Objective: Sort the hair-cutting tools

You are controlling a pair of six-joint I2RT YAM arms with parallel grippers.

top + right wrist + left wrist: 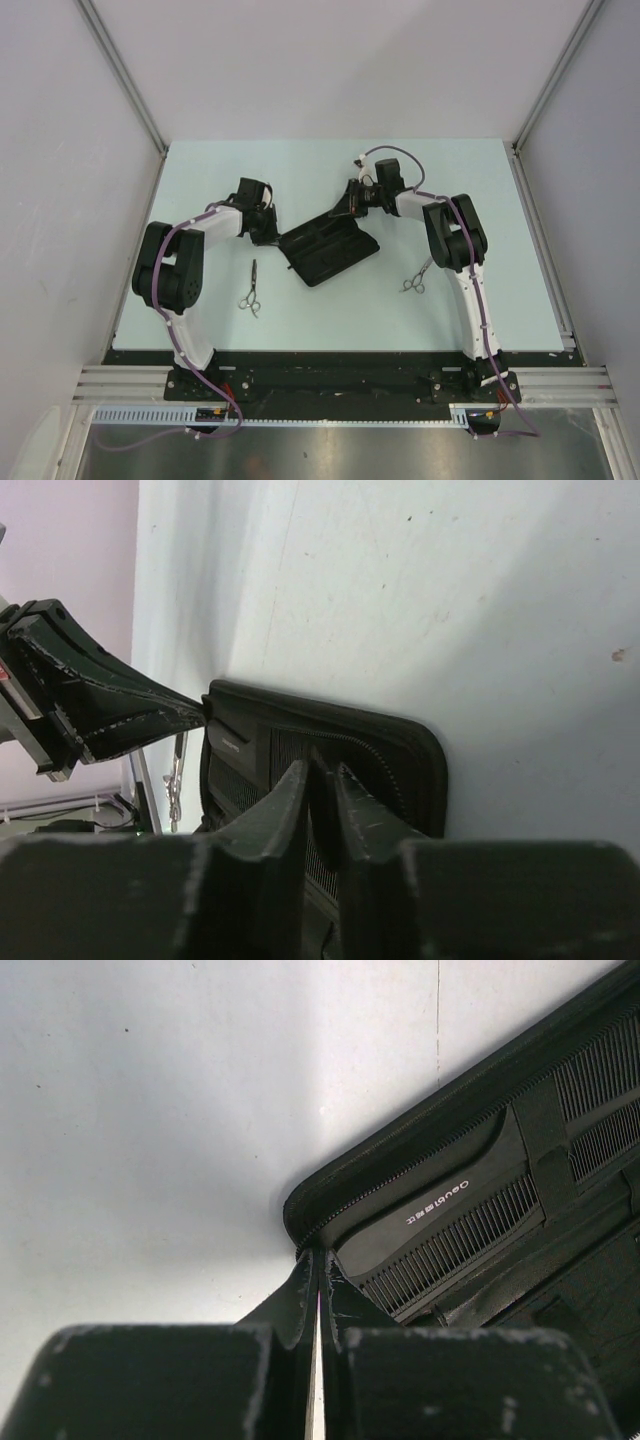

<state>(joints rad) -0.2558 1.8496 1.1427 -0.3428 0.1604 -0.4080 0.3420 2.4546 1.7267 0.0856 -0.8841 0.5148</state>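
Silver steel shows in two places on the pale table [330, 170]. One pair of scissors [250, 290] lies near the left arm and the other pair of scissors [415, 281] lies beside the right arm. Both sit loose and well apart from the open case [322, 268] between them.

The combs are further on. In the left wrist view a black comb [450, 1235] with white lettering on its spine sits tucked inside the case. A second comb [600, 1070] lies above it under an elastic strap [545, 1145].

So the comb half of the sorting looks done. Both scissors remain to be picked up and slotted in.

The left gripper [318, 1280] has its fingers pressed together at the far-left corner of the case, touching the zipper rim. The angle is too tight to tell whether a lip of fabric is caught between them. The right gripper [322, 775] hangs over the far rim of the case with its fingers a crack apart, and nothing is visibly held.

The next sensible move is probably for one arm to leave the case and go for the scissors nearest it.
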